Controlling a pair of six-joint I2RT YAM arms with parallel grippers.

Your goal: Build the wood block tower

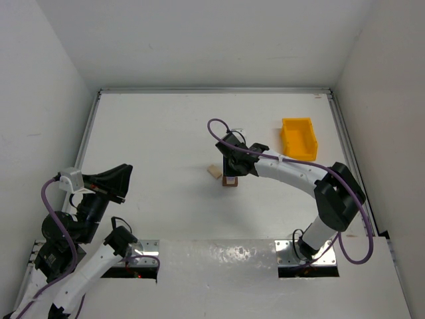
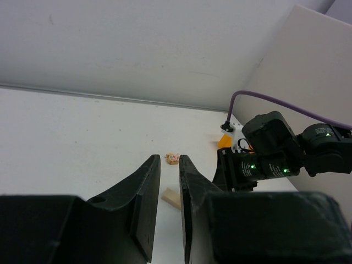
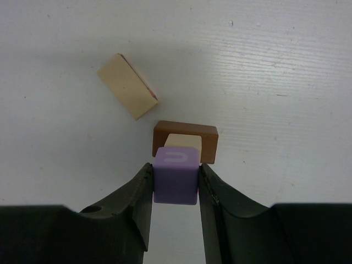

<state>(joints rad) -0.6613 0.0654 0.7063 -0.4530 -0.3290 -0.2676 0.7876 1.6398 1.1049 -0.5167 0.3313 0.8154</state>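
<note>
My right gripper (image 3: 176, 170) is shut on a purple cube (image 3: 176, 176) and holds it just above a light tan cube (image 3: 183, 141) that sits on a dark brown block (image 3: 186, 132). In the top view this gripper (image 1: 232, 166) hangs over that small stack (image 1: 230, 182) at mid table. A loose light tan block (image 3: 127, 86) lies on its side left of the stack, also seen from above (image 1: 213, 171). A tiny pinkish-tan block (image 2: 173, 159) lies farther back. My left gripper (image 2: 169, 163) is raised at the left, its jaws nearly together and empty.
A yellow plastic bin (image 1: 298, 138) stands at the back right, right of the stack. The right arm (image 2: 275, 159) stretches across the table's right half. White walls close the table at the left, back and right.
</note>
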